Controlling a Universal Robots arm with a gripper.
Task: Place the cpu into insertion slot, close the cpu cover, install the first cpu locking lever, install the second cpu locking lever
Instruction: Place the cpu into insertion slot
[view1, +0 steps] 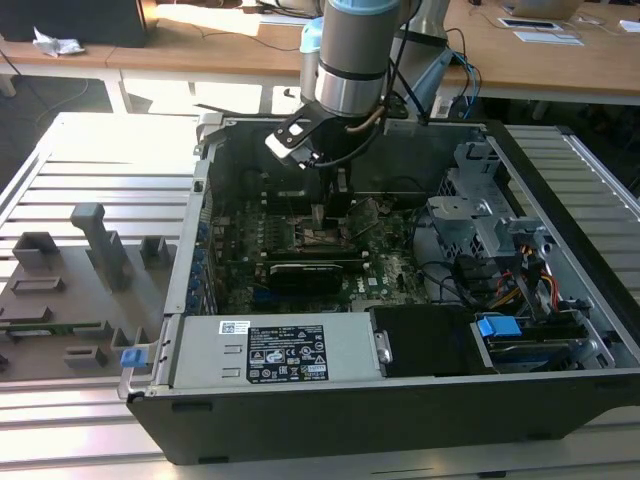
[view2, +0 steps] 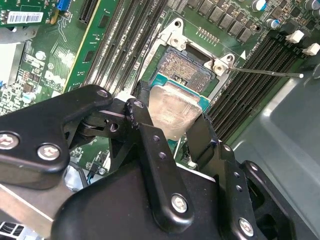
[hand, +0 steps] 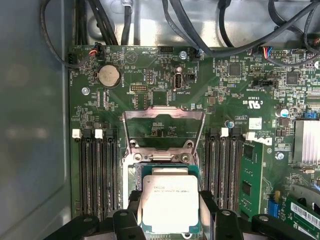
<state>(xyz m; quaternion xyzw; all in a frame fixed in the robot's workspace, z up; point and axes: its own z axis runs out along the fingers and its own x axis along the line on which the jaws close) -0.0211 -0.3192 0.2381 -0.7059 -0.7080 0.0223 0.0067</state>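
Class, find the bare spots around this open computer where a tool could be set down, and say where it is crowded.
Bare slatted table lies beyond the fixture tray and along the case at the exterior view's right. Crowded: the gripper holds the cpu over the insertion slot, hemmed by memory slots and the raised cpu cover.

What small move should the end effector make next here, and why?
Probably lower the cpu straight down a little. The end effector is shut on it above the insertion slot, whose contacts partly show beyond the chip's edge, so it looks unseated; the cpu cover stands open, out of the way.
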